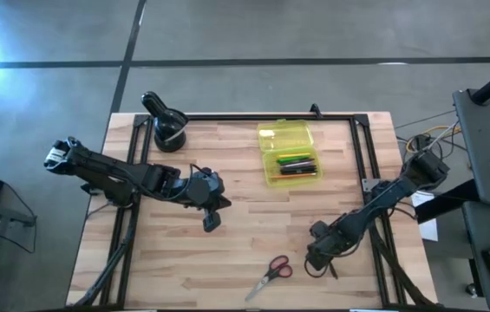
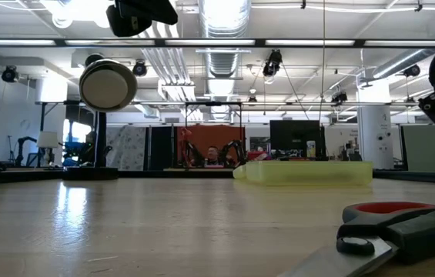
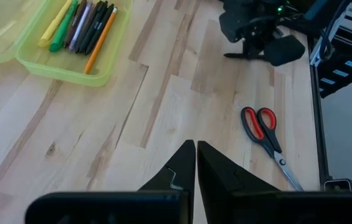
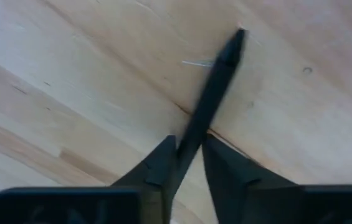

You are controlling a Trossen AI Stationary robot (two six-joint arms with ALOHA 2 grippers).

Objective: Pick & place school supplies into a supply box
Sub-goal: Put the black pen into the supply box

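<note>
Here, seen from above, a pale wooden desk (image 1: 253, 217) fills the middle of the frame, edged by a thin dark frame. At upper left of the desk stands a black round stand (image 1: 168, 128). Just below and right of it, left of centre, the left gripper (image 1: 211, 217) hangs over bare wood with its fingers (image 3: 182, 171) clenched together and grasping nothing.

At upper centre lies the yellow-green supply box (image 1: 289, 154), its lid folded open toward the far edge. Inside it several pens and pencils (image 1: 297, 164) lie side by side: black ones, with green, orange, yellow and pink-purple among them.

At lower centre, near the front edge, the red-handled scissors (image 1: 271, 275) lie flat on the wood, apart from both arms.

At lower right, the right gripper (image 1: 324, 258) is low over the desk, just right of the scissors. Its fingers (image 4: 154, 168) sit on either side of a thin black pen (image 4: 210, 99) lying on the wood, closing on its end.

A wide stretch of open wood lies between the box and the scissors, and more along the desk's left side.
</note>
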